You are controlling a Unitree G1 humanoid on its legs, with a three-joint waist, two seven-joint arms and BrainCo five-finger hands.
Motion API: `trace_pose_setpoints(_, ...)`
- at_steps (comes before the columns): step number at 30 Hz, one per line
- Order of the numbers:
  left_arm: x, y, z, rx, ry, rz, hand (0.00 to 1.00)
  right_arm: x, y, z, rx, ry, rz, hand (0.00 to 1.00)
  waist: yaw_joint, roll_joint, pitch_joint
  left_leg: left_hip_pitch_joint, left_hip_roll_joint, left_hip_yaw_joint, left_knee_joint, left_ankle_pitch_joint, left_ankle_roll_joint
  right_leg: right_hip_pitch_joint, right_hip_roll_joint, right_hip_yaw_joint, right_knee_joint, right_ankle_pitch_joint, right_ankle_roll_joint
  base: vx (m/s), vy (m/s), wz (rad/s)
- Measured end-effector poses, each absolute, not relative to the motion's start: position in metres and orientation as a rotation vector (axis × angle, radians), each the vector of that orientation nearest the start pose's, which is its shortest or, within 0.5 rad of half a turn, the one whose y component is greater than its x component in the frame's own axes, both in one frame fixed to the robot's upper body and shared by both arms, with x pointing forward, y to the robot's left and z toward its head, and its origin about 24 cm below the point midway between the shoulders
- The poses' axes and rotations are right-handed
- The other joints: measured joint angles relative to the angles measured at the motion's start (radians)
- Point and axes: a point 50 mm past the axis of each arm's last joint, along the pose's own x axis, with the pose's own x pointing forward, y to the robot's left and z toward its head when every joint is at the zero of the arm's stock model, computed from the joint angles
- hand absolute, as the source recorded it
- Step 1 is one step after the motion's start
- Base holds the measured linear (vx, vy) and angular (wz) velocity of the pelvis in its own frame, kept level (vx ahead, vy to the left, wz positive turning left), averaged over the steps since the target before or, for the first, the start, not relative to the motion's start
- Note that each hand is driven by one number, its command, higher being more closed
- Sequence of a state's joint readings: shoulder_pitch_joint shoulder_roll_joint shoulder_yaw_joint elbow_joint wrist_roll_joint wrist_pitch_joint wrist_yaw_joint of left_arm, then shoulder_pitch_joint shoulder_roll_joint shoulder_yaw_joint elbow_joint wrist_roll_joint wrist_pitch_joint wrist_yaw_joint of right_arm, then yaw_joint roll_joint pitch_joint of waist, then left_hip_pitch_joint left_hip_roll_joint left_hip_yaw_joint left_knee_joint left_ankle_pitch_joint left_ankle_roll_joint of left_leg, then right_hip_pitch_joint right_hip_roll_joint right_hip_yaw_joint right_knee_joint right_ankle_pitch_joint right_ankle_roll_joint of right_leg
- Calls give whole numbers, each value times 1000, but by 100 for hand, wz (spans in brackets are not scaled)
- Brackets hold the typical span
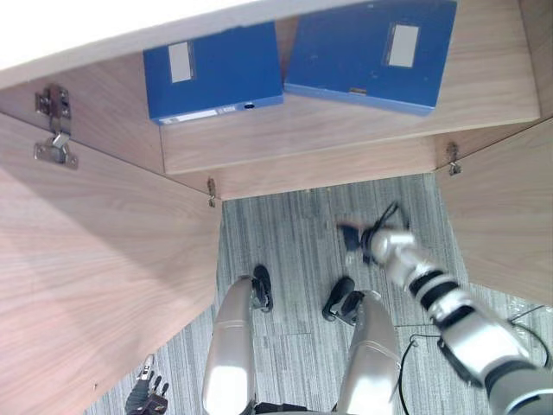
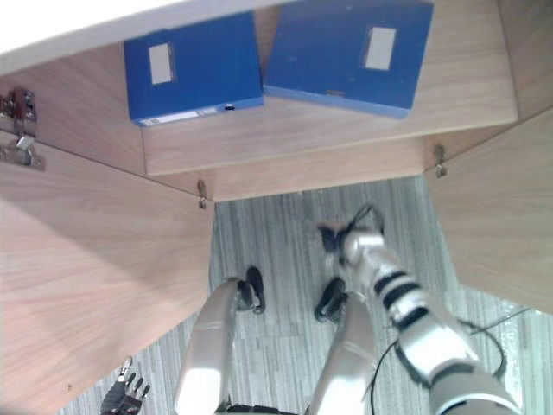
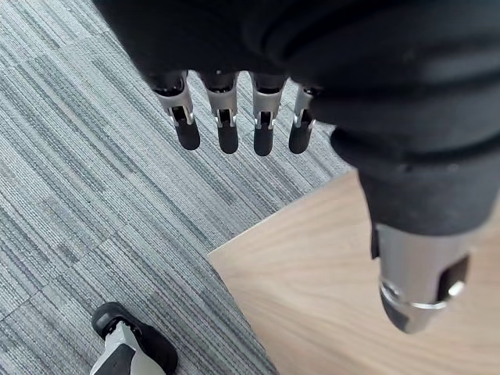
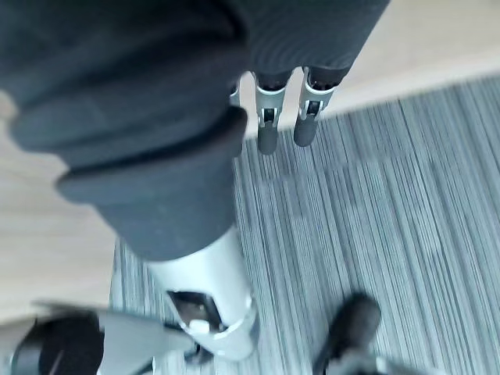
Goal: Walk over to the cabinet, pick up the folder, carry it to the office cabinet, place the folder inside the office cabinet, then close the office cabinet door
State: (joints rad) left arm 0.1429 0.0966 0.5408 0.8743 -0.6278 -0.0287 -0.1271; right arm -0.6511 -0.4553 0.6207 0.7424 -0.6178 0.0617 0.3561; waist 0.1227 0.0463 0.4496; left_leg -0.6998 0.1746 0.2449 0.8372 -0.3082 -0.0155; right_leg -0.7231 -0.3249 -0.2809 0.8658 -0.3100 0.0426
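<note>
Below the head camera the office cabinet [image 1: 346, 138] stands with both leaves swung wide, the left door [image 1: 95, 285] and the right door [image 1: 510, 216] framing a strip of grey carpet [image 1: 294, 251]. On its shelf two blue folders lie flat, side by side and just apart: the left folder [image 1: 212, 69] and the right folder [image 1: 367, 52], which sits a little askew. Which one is the task's own I cannot tell, but neither hand carries anything, so the placing looks done. The right hand [image 1: 367, 242] hangs over the carpet between the doors, short of the shelf edge, its fingers [image 4: 269, 129] straight, loose and empty. The left hand [image 1: 149, 393] is low by the left door's outer edge, its fingers [image 3: 226, 117] relaxed and holding nothing, probably because that leaf is the nearest thing to push. Closing seems to be what remains, and a metal hinge [image 1: 56, 130] on the left door shows which way it will swing
</note>
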Motion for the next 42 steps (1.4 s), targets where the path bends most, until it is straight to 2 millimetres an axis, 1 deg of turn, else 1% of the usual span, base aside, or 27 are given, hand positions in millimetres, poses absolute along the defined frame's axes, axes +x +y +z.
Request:
trace_pose_setpoints(2, 88, 269, -135, -709, 665, 773, 0, 336, -156, 13, -1382, 394, 688, 0, -6, -3, -1, 52, 0, 6, -40, 12, -6, 49, 8, -9, -36, 11, 0, 49, 2, -7)
trace_pose_setpoints(3, 84, 271, -137, -704, 686, 792, 0, 330, -146, 3, -1355, 388, 703, 0, -10, -16, -6, 110, -3, 14, -101, 36, -13, 102, 18, -21, -85, 25, -3, 60, -21, -3)
trace_pose_setpoints(5, 82, 271, -137, -697, 691, 793, 0, 321, -135, -8, -1316, 391, 729, 0, -9, -32, -14, 166, -9, 15, -175, 70, -21, 157, 32, -37, -147, 46, -5, 55, -71, 2)
trace_pose_setpoints(6, 83, 272, -137, -683, 694, 786, 0, 311, -129, -19, -1279, 408, 751, 0, -11, -45, -27, 206, -11, 14, -237, 99, -30, 197, 48, -51, -203, 66, -9, 59, -118, 3)
trace_pose_setpoints(7, 83, 273, -136, -674, 697, 782, 0, 302, -119, -29, -1206, 426, 763, 0, -13, -58, -42, 242, -11, 15, -295, 126, -37, 233, 65, -64, -256, 84, -13, 56, -102, 1)
trace_pose_setpoints(8, 83, 273, -136, -672, 697, 781, 0, 296, -116, -36, -1149, 442, 761, 0, -14, -63, -48, 261, -10, 14, -319, 137, -41, 252, 74, -70, -280, 93, -13, 57, -94, -2)
trace_pose_setpoints(9, 83, 273, -137, -664, 703, 779, 0, 284, -111, -49, -1034, 479, 736, 0, -17, -73, -63, 301, -9, 16, -367, 158, -48, 290, 89, -77, -324, 106, -14, 57, -80, -2)
trace_pose_setpoints(10, 82, 272, -137, -664, 707, 778, 0, 270, -111, -64, -925, 539, 699, 0, -19, -78, -86, 336, -5, 16, -404, 172, -55, 328, 105, -87, -363, 116, -16, 68, -75, -3)
trace_pose_setpoints(11, 82, 272, -137, -664, 708, 780, 0, 262, -112, -73, -864, 580, 673, 0, -20, -79, -97, 354, -2, 16, -419, 177, -58, 348, 114, -91, -382, 121, -17, 75, -67, -3)
trace_pose_setpoints(13, 78, 269, -139, -672, 710, 811, 0, 226, -128, -107, -609, 766, 507, 0, -23, -77, -155, 425, 7, 15, -461, 184, -70, 429, 141, -104, -441, 133, -13, 109, -56, -2)
trace_pose_setpoints(14, 77, 267, -140, -669, 716, 814, 0, 216, -133, -115, -546, 814, 459, 0, -24, -78, -170, 442, 8, 15, -469, 185, -70, 447, 146, -105, -452, 134, -12, 124, -37, -2)
trace_pose_setpoints(15, 77, 263, -142, -657, 732, 807, 0, 197, -146, -128, -426, 903, 353, 0, -27, -78, -194, 470, 10, 15, -470, 184, -72, 484, 153, -108, -474, 136, -10, 92, -22, -2)
trace_pose_setpoints(16, 77, 260, -143, -660, 737, 806, 0, 187, -151, -133, -376, 944, 306, 0, -30, -78, -202, 484, 11, 13, -468, 182, -75, 503, 155, -111, -481, 136, -10, 70, -2, -2)
trace_pose_setpoints(18, 75, 249, -147, -644, 765, 795, 0, 145, -173, -153, -215, 1099, 135, 0, -28, -76, -228, 532, 24, 8, -435, 163, -87, 578, 176, -112, -520, 141, -6, 17, 26, -6)
trace_pose_setpoints(20, 69, 238, -151, -649, 797, 805, 0, 125, -187, -159, -100, 1149, -8, 0, -27, -74, -252, 547, 39, -5, -377, 150, -93, 626, 197, -93, -562, 151, -4, -40, 48, -21)
trace_pose_setpoints(21, 67, 234, -152, -656, 807, 807, 0, 120, -190, -160, -80, 1164, -41, 0, -27, -70, -263, 548, 38, -19, -370, 150, -93, 634, 201, -89, -575, 157, -2, -27, 54, -26)
trace_pose_setpoints(23, 60, 221, -157, -679, 847, 804, 0, 106, -198, -164, -28, 1206, -131, 0, -27, -64, -306, 551, 24, -68, -386, 148, -94, 643, 213, -72, -619, 184, 2, -13, 64, -19)
trace_pose_setpoints(24, 56, 213, -160, -687, 881, 801, 0, 99, -201, -166, 7, 1221, -187, 0, -27, -57, -325, 568, 11, -103, -435, 147, -94, 646, 219, -65, -649, 206, 2, 4, 95, -20)
trace_pose_setpoints(26, 52, 209, -163, -691, 908, 819, 0, 92, -204, -167, 50, 1237, -253, 0, -27, -52, -344, 607, -16, -159, -531, 147, -94, 653, 222, -50, -690, 237, 8, 23, 110, -24)
trace_pose_setpoints(27, 49, 207, -164, -682, 933, 813, 0, 88, -206, -168, 68, 1248, -282, 0, -28, -49, -356, 627, -35, -172, -579, 153, -86, 655, 218, -36, -719, 261, 15, 16, 146, -28)
trace_pose_setpoints(29, 46, 206, -165, -638, 963, 788, 0, 85, -207, -168, 116, 1245, -329, 0, -27, -43, -365, 659, -60, -147, -614, 163, -72, 674, 208, -10, -755, 293, 27, 3, 165, -36)
trace_pose_setpoints(32, 47, 205, -165, -505, 1013, 701, 0, 87, -207, -168, 159, 1227, -363, 0, -33, -23, -381, 690, -109, -121, -634, 152, -43, 660, 156, 22, -714, 296, 37, -17, 225, -28)
trace_pose_setpoints(34, 54, 200, -165, -419, 1037, 615, 0, 93, -211, -164, 155, 1186, -384, 0, -45, 5, -382, 710, -138, -119, -642, 153, -13, 618, 102, 5, -592, 294, 37, -42, 245, 2)
trace_pose_setpoints(37, 56, 200, -165, -351, 1054, 566, 0, 94, -215, -162, 122, 1166, -405, 0, -54, 11, -385, 739, -157, -115, -648, 156, 8, 600, 51, -55, -506, 301, 24, -40, 171, 10)
trace_pose_setpoints(39, 58, 202, -164, -280, 1066, 510, 0, 93, -215, -162, 114, 1165, -417, 0, -57, 15, -390, 750, -157, -124, -663, 163, 19, 602, 47, -74, -502, 326, -10, -4, 140, 7)
trace_pose_setpoints(41, 61, 204, -163, -218, 1072, 458, 0, 93, -214, -162, 109, 1167, -427, 0, -60, 12, -391, 751, -153, -143, -660, 163, 19, 604, 49, -74, -500, 331, -16, 0, 34, 23)
trace_pose_setpoints(42, 62, 205, -163, -196, 1073, 448, 0, 94, -214, -162, 105, 1165, -435, 0, -71, 11, -389, 748, -146, -177, -649, 147, 17, 609, 48, -77, -482, 309, -7, 6, -41, 49)
